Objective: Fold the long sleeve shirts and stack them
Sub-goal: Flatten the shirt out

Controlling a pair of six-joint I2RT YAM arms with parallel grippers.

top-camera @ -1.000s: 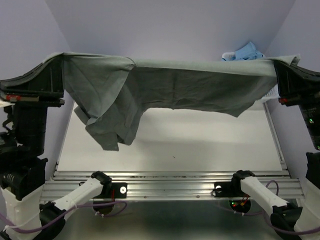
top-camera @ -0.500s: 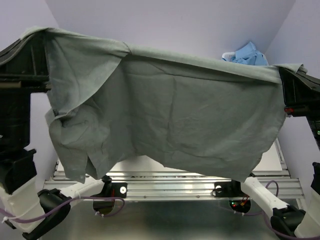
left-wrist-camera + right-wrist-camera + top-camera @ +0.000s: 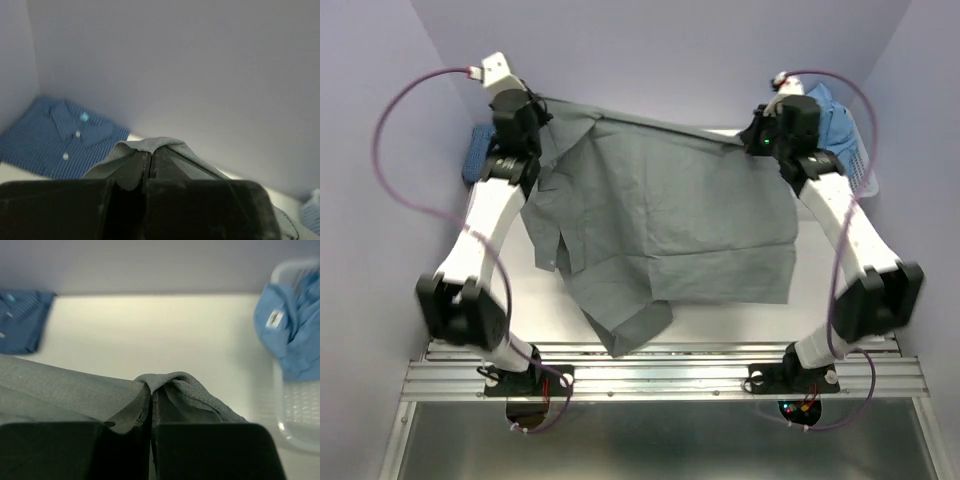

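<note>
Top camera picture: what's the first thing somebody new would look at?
The big grey shirt, stretched wide like a curtain across the middle: the left gripper and right gripper each pinch a top corner at the far side of the table. Next, the folded dark blue shirt in the far left corner and the light blue shirt bundled in the white basket at far right.

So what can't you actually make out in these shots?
- Top view: the grey shirt covers the table beneath it.
- Top view: the left arm hides most of the dark blue shirt.
- Right wrist view: the light blue shirt is blurred and cut by the frame edge.
- Left wrist view: the left gripper blocks the lower frame.
</note>
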